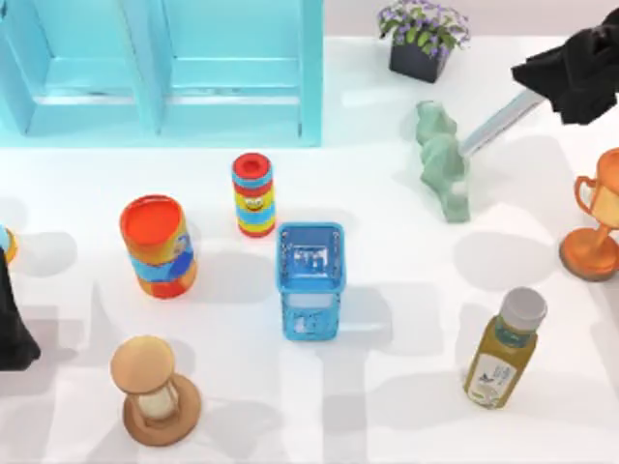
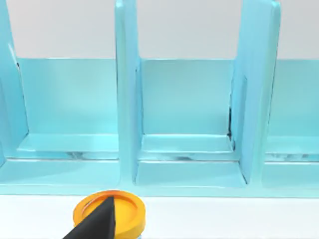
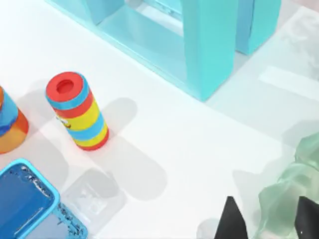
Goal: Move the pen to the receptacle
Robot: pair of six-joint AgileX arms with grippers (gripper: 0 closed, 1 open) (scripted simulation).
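The pen (image 1: pixel 498 121) lies slanted at the back right, its silver-grey barrel sticking out from under my right gripper (image 1: pixel 571 72), which hovers over its upper end. That gripper's black fingertips (image 3: pixel 230 221) stand apart, open, with nothing gripped between them. The receptacle, a blue basket (image 1: pixel 338 261), stands mid-table, and its corner (image 3: pixel 56 199) appears in the right wrist view. My left gripper (image 1: pixel 12 324) is parked at the left edge.
A mint green figurine (image 1: pixel 445 159) stands right beside the pen's tip. Around the basket are a striped can (image 1: pixel 253 193), an orange can (image 1: pixel 158 246), an hourglass (image 1: pixel 153 391) and a bottle (image 1: pixel 503 348). A trophy (image 1: pixel 600 217), potted plant (image 1: pixel 423 39) and turquoise shelf (image 1: pixel 164 68) line the edges.
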